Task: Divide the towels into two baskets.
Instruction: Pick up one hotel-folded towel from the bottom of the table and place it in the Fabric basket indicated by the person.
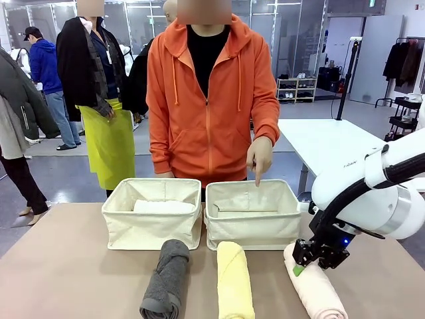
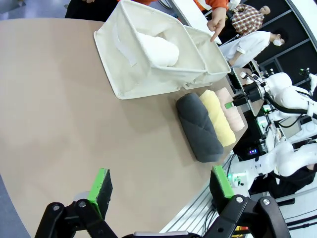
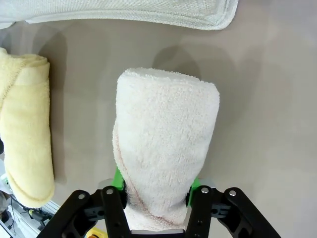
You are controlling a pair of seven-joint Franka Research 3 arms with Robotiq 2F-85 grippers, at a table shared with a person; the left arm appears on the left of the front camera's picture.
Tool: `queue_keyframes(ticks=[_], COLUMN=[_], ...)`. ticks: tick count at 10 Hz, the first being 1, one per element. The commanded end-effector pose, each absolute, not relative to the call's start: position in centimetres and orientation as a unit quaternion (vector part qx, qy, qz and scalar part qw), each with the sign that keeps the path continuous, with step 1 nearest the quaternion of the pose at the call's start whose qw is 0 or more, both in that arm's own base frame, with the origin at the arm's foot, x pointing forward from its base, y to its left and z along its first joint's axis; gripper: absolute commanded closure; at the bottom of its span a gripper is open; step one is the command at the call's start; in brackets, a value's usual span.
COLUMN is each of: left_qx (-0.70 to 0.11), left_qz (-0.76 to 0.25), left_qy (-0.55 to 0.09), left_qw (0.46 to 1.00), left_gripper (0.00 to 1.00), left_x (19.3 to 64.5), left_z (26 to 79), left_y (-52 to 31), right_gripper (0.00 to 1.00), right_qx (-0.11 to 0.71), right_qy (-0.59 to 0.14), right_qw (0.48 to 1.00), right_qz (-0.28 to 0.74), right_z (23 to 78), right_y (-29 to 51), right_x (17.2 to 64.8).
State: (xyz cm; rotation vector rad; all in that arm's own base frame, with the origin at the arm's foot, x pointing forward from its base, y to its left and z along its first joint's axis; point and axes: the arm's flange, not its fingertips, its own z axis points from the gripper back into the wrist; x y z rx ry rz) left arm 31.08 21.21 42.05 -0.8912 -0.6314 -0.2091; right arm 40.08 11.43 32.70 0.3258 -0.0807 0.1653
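Right gripper (image 1: 317,256): jaws pressed together across the pink towel (image 1: 315,287), pinching it near its far end. In the right wrist view both green pads are sunk into the terry on either side of the roll.

Pink towel: lies on the table on my right, outermost of the three rolls in front of the baskets. The yellow towel (image 1: 234,282) is beside it, and the grey towel (image 1: 166,279) is beyond that. Its long axis runs from the near table edge toward the baskets, so most of the roll trails back toward me from the grip.

Key relation: the right basket (image 1: 229,229) sits just beyond the gripped end, a little to my left. It looks empty, and the person's hand (image 1: 260,158) points down into it. The left basket (image 1: 126,229) holds the white towel (image 1: 163,207).

Judgement: lift, then carry forward and slightly left. The free tail will likely sag, so the near wall needs clearing.

Left gripper (image 2: 161,187): jaws spread wide, holding nothing, over bare table well apart from the towels. The right arm is much the nearer.
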Motion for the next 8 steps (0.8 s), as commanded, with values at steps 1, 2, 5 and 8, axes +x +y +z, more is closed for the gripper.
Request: queue_keyframes(ticks=[1,2,5,8], left_qx=[-0.422,-0.422,-0.422,-0.422], left_qz=[-0.098,-0.098,-0.098,-0.098], left_qy=[-0.294,-0.294,-0.294,-0.294], left_qw=[0.852,0.852,0.852,0.852], left_gripper=[0.0,0.0,0.0,0.0], left_x=[30.7,30.7,30.7,30.7], left_z=[42.2,42.2,42.2,42.2], left_y=[21.2,21.2,21.2,21.2], right_gripper=[0.69,0.69,0.69,0.69], right_qx=[0.141,0.137,0.115,0.055], right_qy=[-0.04,-0.045,-0.06,-0.094], right_qw=[0.985,0.983,0.948,0.888], right_qz=[0.088,0.115,0.29,0.448], right_z=[32.8,34.2,39.7,41.6], right_y=[11.5,11.8,14.3,16.8], right_x=[36.9,36.5,35.4,34.9])
